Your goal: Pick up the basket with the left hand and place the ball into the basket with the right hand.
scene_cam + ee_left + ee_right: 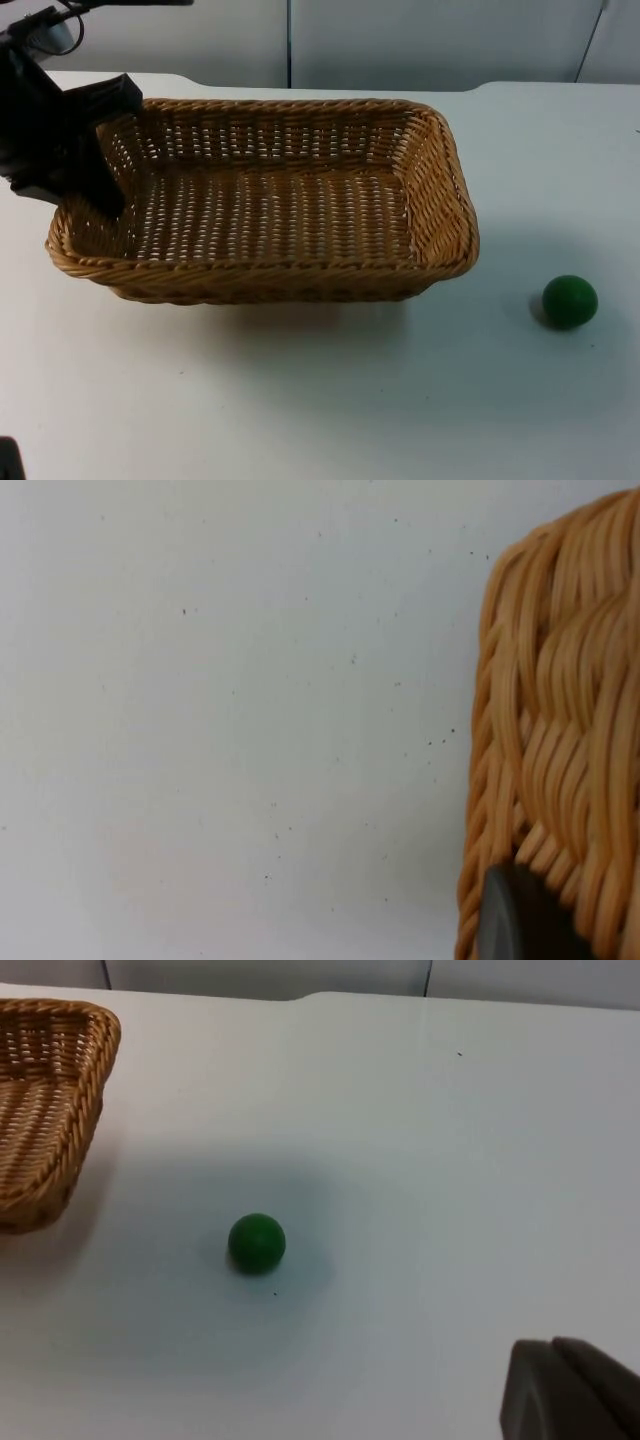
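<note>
Your left hand comes in from the upper left corner of the top view and sits at the left end of the wicker basket, one black finger reaching down inside the left wall while the body of the hand stays outside it, so the rim lies between the fingers. In the left wrist view a dark fingertip presses against the woven outer wall of the basket; you can take the hand as gripping that wall. The basket is held up above the white surface, long side across the view, with nothing inside it. The green ball lies on the surface to the right of the basket, well apart from it and untouched. In your right wrist view the ball sits out ahead of the right hand, whose dark fingertip shows at the picture's edge; that hand is shut.
</note>
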You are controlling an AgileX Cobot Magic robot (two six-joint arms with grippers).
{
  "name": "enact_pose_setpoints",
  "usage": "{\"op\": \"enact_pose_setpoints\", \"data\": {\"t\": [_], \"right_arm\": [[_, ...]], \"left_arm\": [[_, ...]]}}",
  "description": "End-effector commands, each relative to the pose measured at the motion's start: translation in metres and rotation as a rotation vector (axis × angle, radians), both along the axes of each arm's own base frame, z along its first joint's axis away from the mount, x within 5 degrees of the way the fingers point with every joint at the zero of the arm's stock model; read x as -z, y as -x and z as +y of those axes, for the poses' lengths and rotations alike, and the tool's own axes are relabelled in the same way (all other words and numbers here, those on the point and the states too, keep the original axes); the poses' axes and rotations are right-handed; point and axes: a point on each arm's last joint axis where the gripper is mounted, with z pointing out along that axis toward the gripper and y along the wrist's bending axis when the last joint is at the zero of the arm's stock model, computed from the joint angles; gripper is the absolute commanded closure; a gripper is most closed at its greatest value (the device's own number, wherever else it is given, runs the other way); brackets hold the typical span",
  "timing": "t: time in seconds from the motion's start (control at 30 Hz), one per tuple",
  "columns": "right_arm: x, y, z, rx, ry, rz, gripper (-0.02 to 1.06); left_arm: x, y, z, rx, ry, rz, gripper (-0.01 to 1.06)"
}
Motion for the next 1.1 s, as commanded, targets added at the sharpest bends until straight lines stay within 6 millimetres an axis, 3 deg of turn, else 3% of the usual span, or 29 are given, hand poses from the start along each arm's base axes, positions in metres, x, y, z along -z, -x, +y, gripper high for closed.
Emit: {"op": "enact_pose_setpoints", "data": {"t": [0.0, 0.23, 0.33, 0.37, 0.43, 0.5, 0.53, 0.6, 0.7, 0.73, 0.8, 0.9, 0.93, 1.0, 1.07], "right_arm": [[-0.001, -0.003, 0.000, -0.001, -0.009, 0.001, 1.05], [-0.033, -0.041, 0.000, 0.013, -0.025, -0.014, 1.05], [-0.056, -0.074, -0.003, 0.024, -0.001, 0.022, 1.05], [-0.056, -0.074, -0.003, 0.024, -0.001, 0.022, 1.05], [-0.068, -0.102, -0.004, 0.028, 0.007, 0.052, 1.05], [-0.080, -0.145, -0.004, 0.036, -0.012, 0.130, 1.05], [-0.080, -0.145, -0.004, 0.036, -0.012, 0.130, 1.05], [-0.085, -0.177, -0.004, 0.042, -0.028, 0.209, 1.05], [-0.073, -0.223, -0.005, 0.062, -0.050, 0.343, 1.01], [-0.073, -0.223, -0.005, 0.062, -0.050, 0.343, 1.01], [-0.056, -0.252, -0.005, 0.073, -0.060, 0.414, 0.94], [-0.020, -0.284, -0.004, 0.096, -0.081, 0.542, 0.69], [-0.020, -0.284, -0.004, 0.096, -0.081, 0.542, 0.69], [0.006, -0.299, 0.000, 0.108, -0.100, 0.632, 0.51], [0.028, -0.310, 0.009, 0.093, -0.094, 0.702, 0.40]], "left_arm": [[-0.007, -0.003, -0.003, -0.026, 0.032, -0.015, 1.05], [-0.007, -0.003, -0.003, -0.028, 0.031, -0.019, 1.05], [-0.007, -0.005, -0.002, -0.038, 0.025, -0.034, 1.05], [-0.007, -0.005, -0.002, -0.038, 0.025, -0.034, 1.05], [-0.007, -0.006, -0.002, -0.045, 0.020, -0.047, 1.05], [-0.007, -0.008, -0.001, -0.058, 0.013, -0.068, 1.05], [-0.007, -0.008, -0.001, -0.058, 0.013, -0.068, 1.05], [-0.007, -0.010, 0.000, -0.069, 0.006, -0.086, 1.05], [-0.008, -0.012, 0.001, -0.081, -0.002, -0.107, 1.05], [-0.008, -0.012, 0.001, -0.081, -0.002, -0.107, 1.05], [-0.008, -0.014, 0.002, -0.091, -0.009, -0.124, 1.05], [-0.008, -0.017, 0.003, -0.109, -0.020, -0.154, 1.05], [-0.008, -0.017, 0.003, -0.109, -0.020, -0.154, 1.05], [-0.008, -0.019, 0.004, -0.119, -0.027, -0.171, 1.05], [-0.009, -0.020, 0.005, -0.131, -0.034, -0.190, 1.05]]}}
